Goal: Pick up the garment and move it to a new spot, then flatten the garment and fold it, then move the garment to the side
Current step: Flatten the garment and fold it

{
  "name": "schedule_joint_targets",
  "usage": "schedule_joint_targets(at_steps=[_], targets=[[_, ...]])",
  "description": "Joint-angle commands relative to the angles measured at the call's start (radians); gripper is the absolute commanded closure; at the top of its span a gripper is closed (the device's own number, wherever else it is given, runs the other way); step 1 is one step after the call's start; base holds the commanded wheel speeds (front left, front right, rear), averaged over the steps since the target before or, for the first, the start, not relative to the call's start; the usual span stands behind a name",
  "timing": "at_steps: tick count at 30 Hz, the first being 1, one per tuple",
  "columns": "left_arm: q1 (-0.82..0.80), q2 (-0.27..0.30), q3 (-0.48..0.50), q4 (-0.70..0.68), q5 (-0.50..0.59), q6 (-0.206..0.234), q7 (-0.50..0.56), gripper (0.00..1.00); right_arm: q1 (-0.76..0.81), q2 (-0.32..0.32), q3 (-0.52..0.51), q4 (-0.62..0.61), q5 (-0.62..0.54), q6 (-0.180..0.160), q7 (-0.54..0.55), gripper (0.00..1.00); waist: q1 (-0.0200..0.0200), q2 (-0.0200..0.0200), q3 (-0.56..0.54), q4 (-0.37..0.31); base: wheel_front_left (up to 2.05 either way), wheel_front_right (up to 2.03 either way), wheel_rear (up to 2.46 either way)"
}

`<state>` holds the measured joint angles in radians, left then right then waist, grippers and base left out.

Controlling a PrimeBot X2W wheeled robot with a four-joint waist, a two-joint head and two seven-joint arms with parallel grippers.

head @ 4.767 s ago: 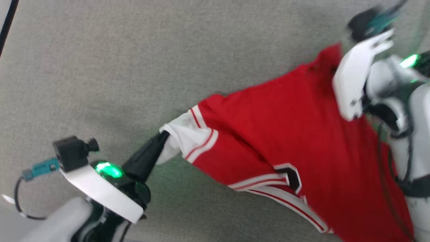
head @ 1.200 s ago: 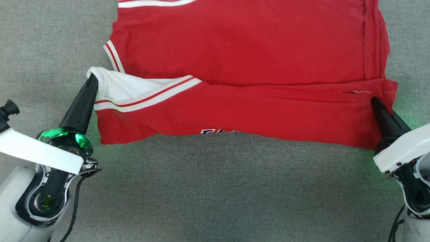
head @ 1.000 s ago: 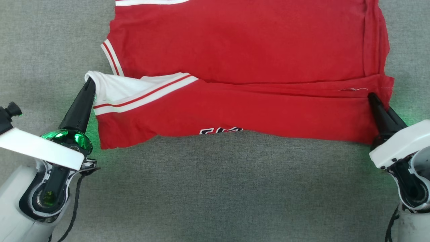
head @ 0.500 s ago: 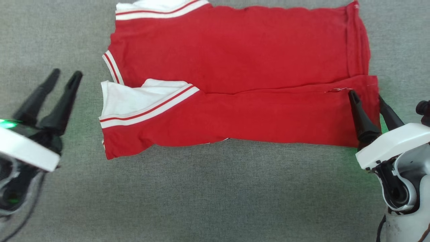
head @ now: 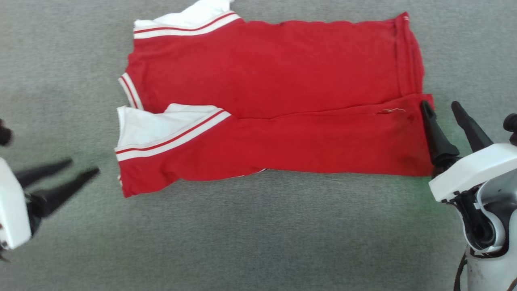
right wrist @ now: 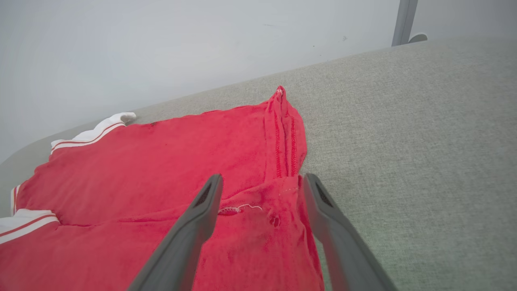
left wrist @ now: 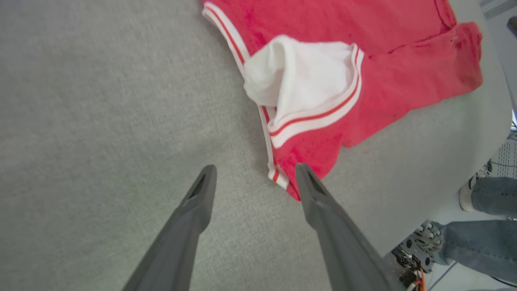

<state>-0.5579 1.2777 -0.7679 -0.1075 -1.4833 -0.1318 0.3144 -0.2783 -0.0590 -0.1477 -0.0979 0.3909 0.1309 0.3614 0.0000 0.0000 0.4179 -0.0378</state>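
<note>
Working on the one grey felt table [head: 258, 234], where the one red jersey shirt with white sleeve ends [head: 282, 81] lies mid-table with its near edge folded over, you should set your two dark-fingered grippers, left gripper [head: 84, 165] and right gripper [head: 439, 103], both gaping empty, at matching corners before the next fold.

left hand [head: 84, 166] blurred, garment [head: 274, 81] sleeve cropped at top

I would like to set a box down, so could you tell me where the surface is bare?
Bare: the grey surface along the garment's near edge, between the left gripper and right gripper; also the stretch left of its white sleeves. Crowded: the garment's right near corner, at the right gripper's open fingers, and beside the left gripper.
</note>
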Motion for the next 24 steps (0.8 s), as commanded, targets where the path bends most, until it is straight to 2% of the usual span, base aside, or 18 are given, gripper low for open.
schedule_joint_targets(at_steps=[1,4,9,14,19,24], targets=[[-0.014,-0.012,-0.011,-0.005,-0.017,0.002,0.034,0.00,-0.008,0.003,0.008,-0.007,0.006,0.000,-0.001,0.00,0.0000,0.0000,0.002,-0.013,0.00,0.00,0.00],[-0.016,-0.032,-0.032,0.032,-0.054,0.002,0.099,0.00,0.007,0.005,0.019,-0.008,0.014,0.000,-0.010,0.00,0.0000,0.0000,0.008,-0.033,0.00,0.00,0.00],[-0.032,-0.105,-0.042,0.096,-0.116,0.002,0.146,0.00,0.018,0.006,0.014,-0.009,0.024,0.000,-0.024,0.00,0.0000,0.0000,0.018,-0.064,0.00,0.00,0.00],[-0.050,-0.152,-0.075,0.173,-0.084,0.002,0.199,0.00,0.024,0.008,0.017,-0.016,0.026,0.000,-0.031,0.00,0.0000,0.0000,0.025,-0.086,0.00,0.00,0.00],[-0.065,-0.243,-0.148,0.291,-0.024,0.004,0.273,0.00,0.027,0.009,0.026,-0.015,0.031,0.000,-0.035,0.00,0.0000,0.0000,0.031,-0.099,0.00,0.00,0.00],[-0.087,-0.345,-0.167,0.335,-0.057,0.005,0.310,0.00,0.028,0.009,0.034,-0.027,0.026,0.000,-0.015,0.00,0.0000,0.0000,0.040,-0.109,0.00,0.00,0.00]])
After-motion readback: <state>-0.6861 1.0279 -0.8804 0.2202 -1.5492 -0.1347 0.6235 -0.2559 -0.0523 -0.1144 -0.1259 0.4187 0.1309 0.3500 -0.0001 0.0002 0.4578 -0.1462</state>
